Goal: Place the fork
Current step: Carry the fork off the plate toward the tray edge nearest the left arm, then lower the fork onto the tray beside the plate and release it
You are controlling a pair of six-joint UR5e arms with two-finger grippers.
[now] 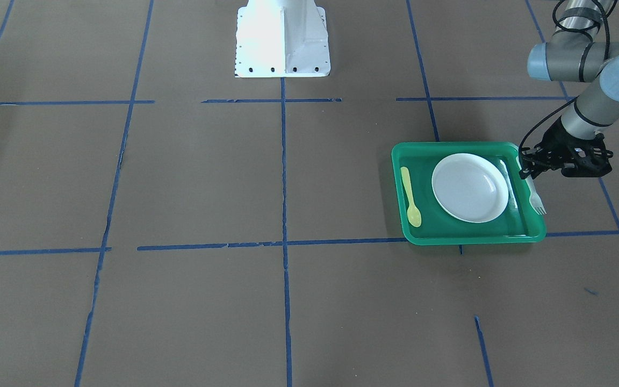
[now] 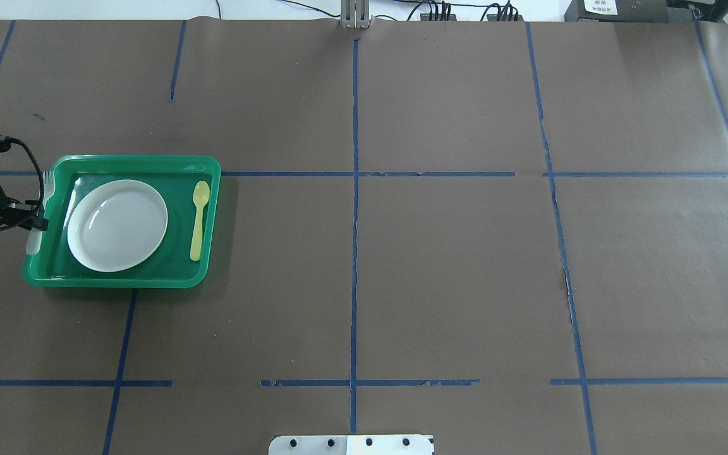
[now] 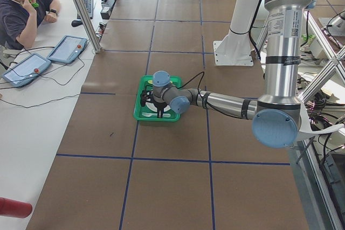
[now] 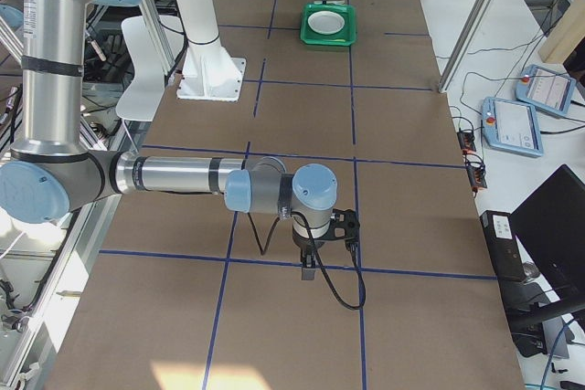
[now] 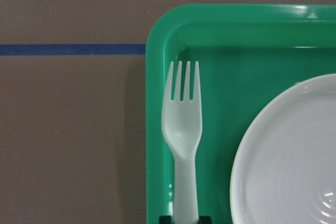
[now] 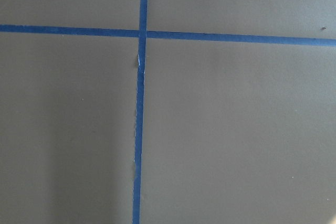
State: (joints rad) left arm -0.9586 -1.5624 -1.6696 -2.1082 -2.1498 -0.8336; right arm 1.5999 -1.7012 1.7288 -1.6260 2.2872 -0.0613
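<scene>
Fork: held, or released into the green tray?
Held: left gripper pinches the fork by its handle, along the rim of the green tray, beside the white plate. Contact with the tray: cannot tell.

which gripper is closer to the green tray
Left. The left gripper holds the fork at the rim of the green tray; the right gripper hangs over the table far from it.

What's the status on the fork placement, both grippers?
Left gripper shut on the fork, handle end, over the green tray edge beside the white plate. Right gripper far off, open and empty. Yellow spoon across the plate, no obstruction.
</scene>
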